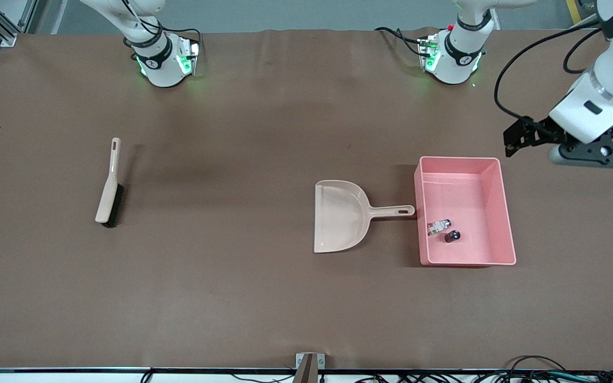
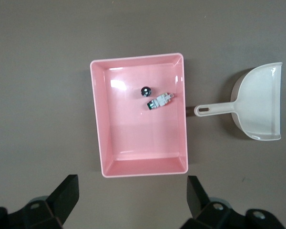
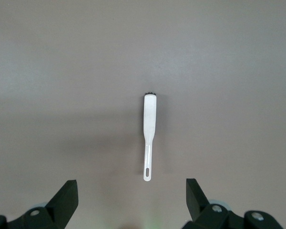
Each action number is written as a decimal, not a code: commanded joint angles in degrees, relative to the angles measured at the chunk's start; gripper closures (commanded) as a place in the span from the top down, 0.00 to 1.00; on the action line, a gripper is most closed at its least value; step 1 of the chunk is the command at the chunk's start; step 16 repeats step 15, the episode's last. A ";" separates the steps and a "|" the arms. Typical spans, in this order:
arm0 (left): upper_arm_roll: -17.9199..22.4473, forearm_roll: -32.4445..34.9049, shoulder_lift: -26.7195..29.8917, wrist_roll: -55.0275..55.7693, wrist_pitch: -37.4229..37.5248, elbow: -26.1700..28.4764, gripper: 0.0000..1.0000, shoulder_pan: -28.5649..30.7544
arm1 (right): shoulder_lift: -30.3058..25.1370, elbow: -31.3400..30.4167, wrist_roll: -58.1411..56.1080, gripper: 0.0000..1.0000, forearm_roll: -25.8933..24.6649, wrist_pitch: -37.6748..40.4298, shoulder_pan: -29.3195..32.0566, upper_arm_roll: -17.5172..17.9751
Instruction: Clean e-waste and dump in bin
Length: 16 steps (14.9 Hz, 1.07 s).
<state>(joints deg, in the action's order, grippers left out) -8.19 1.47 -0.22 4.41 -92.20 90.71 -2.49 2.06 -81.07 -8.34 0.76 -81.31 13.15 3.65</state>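
Both e-waste parts point(image 1: 444, 230) lie inside the bin point(image 1: 504, 213), dustpan point(image 1: 341, 215) just beside it. The left gripper point(image 2: 131, 202) and right gripper point(image 3: 131, 202) hang wide apart, holding nothing; the task looks done, only retreat remains.

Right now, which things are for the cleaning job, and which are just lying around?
For the job: the pink bin, and in it the white-grey part and the dark part.
Also for the job: the dustpan beside the bin; the brush toward the right arm's end.
Lying about: nothing.
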 commanded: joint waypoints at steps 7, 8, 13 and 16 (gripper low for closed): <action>2.91 -0.60 9.01 1.48 -0.71 9.31 1.00 -0.68 | -0.74 0.03 -1.24 1.00 -0.06 0.97 0.30 -0.04; 2.92 -0.51 9.01 1.74 -0.62 9.31 1.00 -0.77 | -0.74 0.03 -1.24 1.00 0.03 1.06 0.30 -0.04; 2.92 -0.50 9.10 2.62 0.09 9.14 1.00 -0.59 | -0.74 -0.05 -0.98 1.00 0.03 1.06 0.30 -0.04; 2.92 -0.50 9.10 2.71 0.17 9.14 1.00 -0.68 | -0.74 0.12 -0.71 1.00 0.03 0.97 0.04 0.13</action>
